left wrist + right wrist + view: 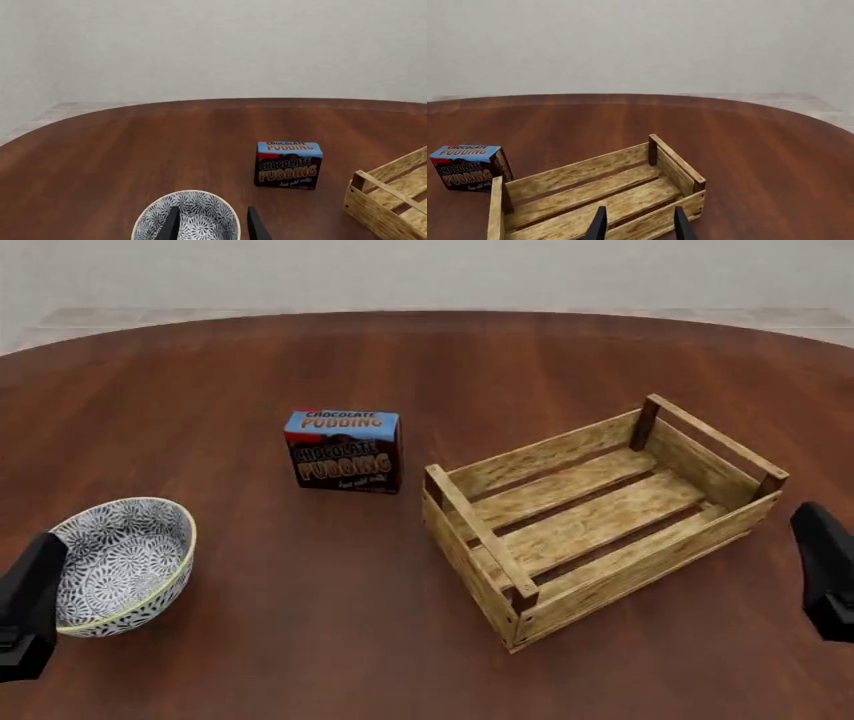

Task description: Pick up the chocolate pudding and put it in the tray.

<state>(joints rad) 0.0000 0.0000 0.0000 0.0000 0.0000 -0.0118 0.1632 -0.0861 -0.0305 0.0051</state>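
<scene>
The chocolate pudding (343, 451), a small box with a dark brown front and light blue top, stands upright on the table left of the tray (477, 532), a light wooden slatted crate that holds nothing. The pudding also shows in the left wrist view (288, 165) and the right wrist view (468, 167). My left gripper (212, 222) is open and empty, hovering over the bowl, well short of the pudding. My right gripper (639, 222) is open and empty, over the near edge of the tray (577, 172). In the front view, both grippers show only as black bodies at the left (27, 605) and right (827, 570) edges.
A black-and-white patterned bowl (123, 565) with a yellow rim sits at the front left, under my left gripper; it also shows in the left wrist view (193, 210). The round brown wooden table (267, 360) ends in a curved far edge, with a pale wall behind.
</scene>
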